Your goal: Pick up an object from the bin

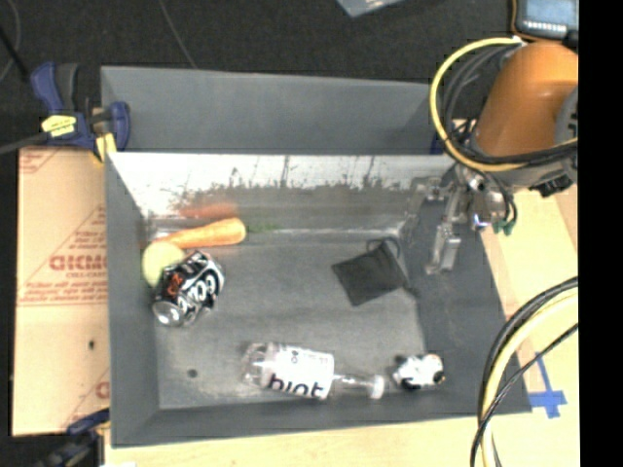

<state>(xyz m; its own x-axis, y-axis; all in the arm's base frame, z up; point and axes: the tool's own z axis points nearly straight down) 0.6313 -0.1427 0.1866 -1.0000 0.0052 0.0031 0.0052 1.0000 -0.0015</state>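
Your gripper (pixel 444 259) hangs by the right wall of the bin (pixel 273 115), just beside a flat black square (pixel 368 275); you cannot tell how wide it stands. Farther off lie a carrot (pixel 206 232), a crushed can (pixel 188 288), a clear bottle (pixel 292 371) and a black-and-white toy (pixel 419 372).

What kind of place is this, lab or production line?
Most likely a research lab's bin-picking rig: a grey metal bin of unrelated odds, carrot, crushed can, clear bottle, with the gripper hanging inside.
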